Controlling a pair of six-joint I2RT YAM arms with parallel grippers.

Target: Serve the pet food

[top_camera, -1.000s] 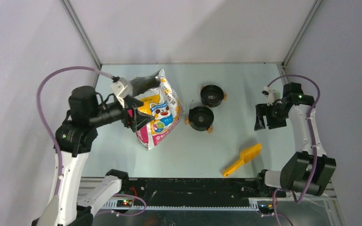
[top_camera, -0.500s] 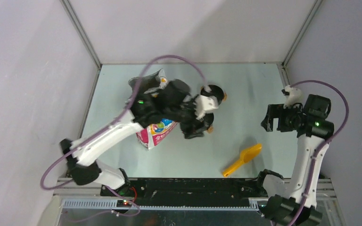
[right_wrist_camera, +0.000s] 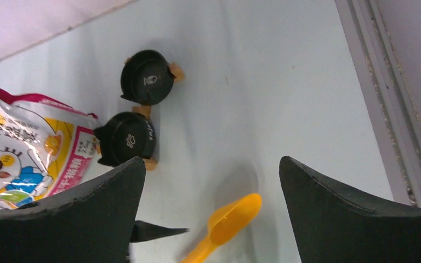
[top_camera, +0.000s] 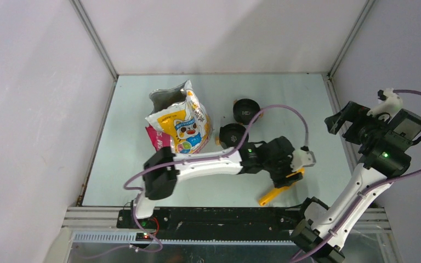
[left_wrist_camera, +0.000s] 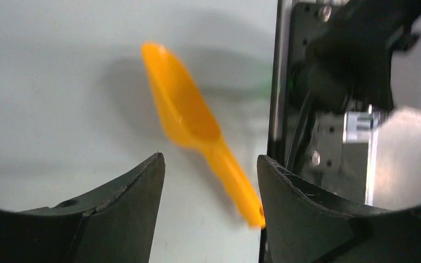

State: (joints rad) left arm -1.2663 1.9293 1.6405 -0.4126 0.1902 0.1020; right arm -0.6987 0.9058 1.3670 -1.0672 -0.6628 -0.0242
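Item: pet food. Loose kibble, light, spills, not grippable directly. Not visible; judged inside bag (top_camera: 181, 123), far-left counter (top_camera: 126, 164). Handle via scoop (left_wrist_camera: 186, 109), by handle. Left gripper (left_wrist_camera: 211, 164) jaws apart over scoop handle. Right gripper (right_wrist_camera: 211, 160) jaws wide apart, empty.

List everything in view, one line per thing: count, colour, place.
bag: one, white, yellow and pink with a cartoon cat, top open, back left of the table
bowls: two, black, close together just right of the bag
scoop: one, yellow-orange, lying near the front edge, right of centre
pet food: none seen loose; the bag's inside is not visible
table: one, pale green-grey
left gripper: one, black, open, over the scoop's handle
right gripper: one, black, open, raised at the right side
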